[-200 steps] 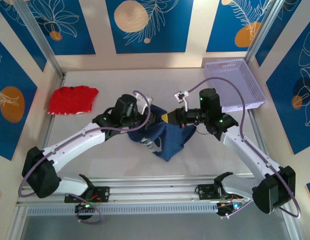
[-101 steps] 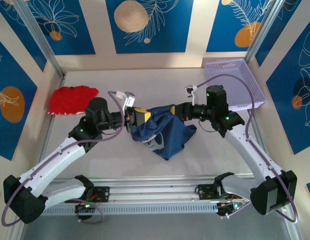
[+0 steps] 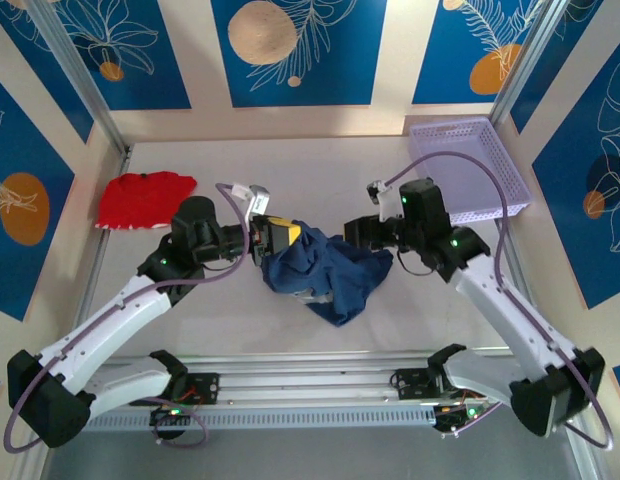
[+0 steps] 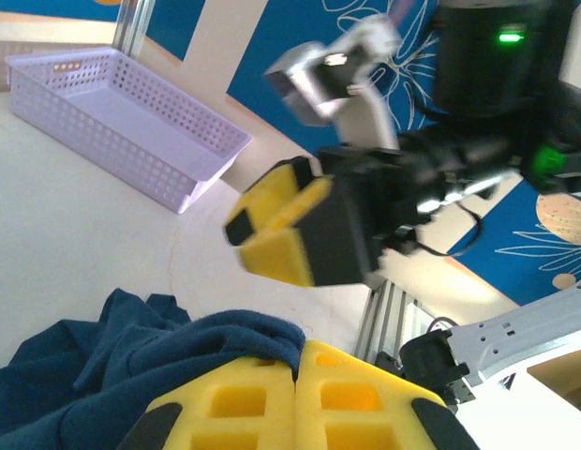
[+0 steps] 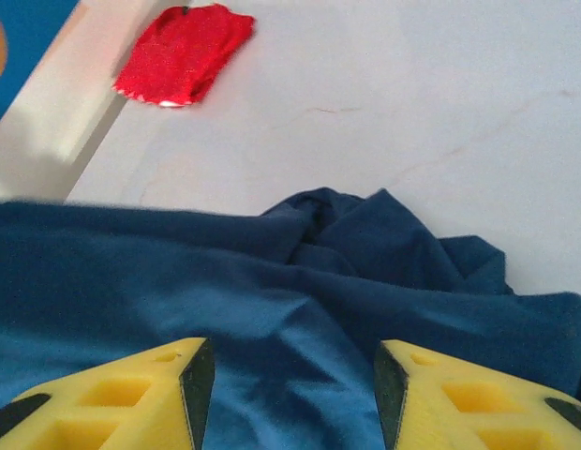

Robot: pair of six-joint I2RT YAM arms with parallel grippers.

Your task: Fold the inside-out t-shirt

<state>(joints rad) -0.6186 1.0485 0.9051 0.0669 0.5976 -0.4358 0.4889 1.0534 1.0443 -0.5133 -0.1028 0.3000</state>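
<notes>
The inside-out t-shirt [image 3: 335,275] lies as a crumpled dark navy heap in the middle of the table. My left gripper [image 3: 282,236] is at the heap's left top corner, shut on a fold of the t-shirt [image 4: 131,361]. In the left wrist view the yellow pads [image 4: 225,403] meet with navy cloth pinched in the seam of the gripper [image 4: 298,352]. My right gripper [image 3: 352,232] hovers at the heap's right top edge. It [image 5: 290,389] stands open just above the t-shirt [image 5: 319,272], with cloth below the gap and none pinched.
A small red garment [image 3: 143,199] lies at the far left, also in the right wrist view [image 5: 183,52]. A purple basket [image 3: 470,165] stands at the back right [image 4: 122,122]. The aluminium rail [image 3: 310,385] with both arm bases runs along the near edge.
The right gripper has opened and let go of the shirt, and the stretched cloth has slumped into a heap. The left gripper pulled left earlier and still holds its corner.
</notes>
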